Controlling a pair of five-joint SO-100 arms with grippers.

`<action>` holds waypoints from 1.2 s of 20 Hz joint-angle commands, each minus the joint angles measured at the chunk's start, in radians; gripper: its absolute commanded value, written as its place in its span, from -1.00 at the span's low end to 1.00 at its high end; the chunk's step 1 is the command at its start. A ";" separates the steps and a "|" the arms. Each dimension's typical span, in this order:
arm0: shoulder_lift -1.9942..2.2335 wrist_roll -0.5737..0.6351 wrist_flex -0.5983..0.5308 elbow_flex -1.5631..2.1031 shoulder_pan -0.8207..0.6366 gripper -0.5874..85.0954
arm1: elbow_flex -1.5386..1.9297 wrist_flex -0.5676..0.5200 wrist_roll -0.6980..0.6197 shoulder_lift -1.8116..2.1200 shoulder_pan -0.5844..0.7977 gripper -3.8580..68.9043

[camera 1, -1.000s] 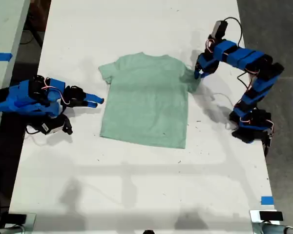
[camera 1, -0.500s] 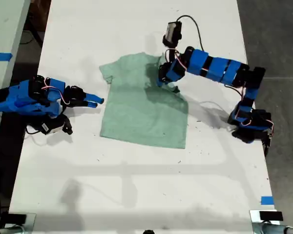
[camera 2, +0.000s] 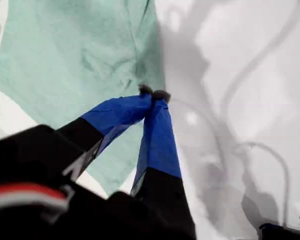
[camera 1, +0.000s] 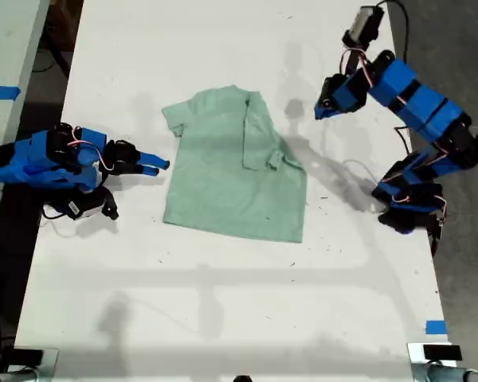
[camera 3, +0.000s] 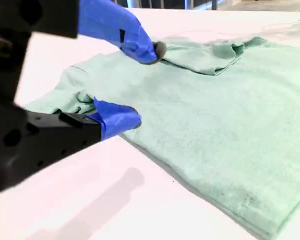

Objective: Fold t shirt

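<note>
the t shirt (camera 1: 235,163) lies flat mid-worktop (camera 1: 223,302), one sleeve folded in. my first gripper (camera 1: 321,110) hovers beside it, fingers pressed together, empty. my second gripper (camera 1: 155,166), fingers spread, should likely take the other sleeve next.

The arm at the exterior view's right is raised and bent at the elbow, its wrist angled downward; my first gripper (camera 1: 322,108) hangs in the air with its blue fingers (camera 2: 160,130) pressed together, nothing between them. The arm at the exterior view's left lies low and stretched out, my second gripper (camera 1: 153,167) with its jaws parted.
</note>
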 commanded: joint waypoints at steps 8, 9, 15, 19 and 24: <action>0.006 0.006 -0.012 0.009 -0.012 -0.58 | 1.161 -0.181 0.425 1.307 -0.469 -0.91; 0.006 0.006 -0.012 0.009 -0.012 -0.58 | 1.197 -0.138 0.428 1.315 -0.474 -0.91; 0.006 0.006 -0.012 0.009 -0.014 -0.58 | 1.374 -0.175 0.664 1.310 -0.666 -0.61; 0.006 0.006 -0.012 0.009 -0.012 -0.58 | 1.374 -0.175 0.549 1.310 -0.657 -0.60; 0.006 0.006 -0.012 0.009 -0.012 -0.58 | 1.374 -0.175 0.549 1.310 -0.655 -0.60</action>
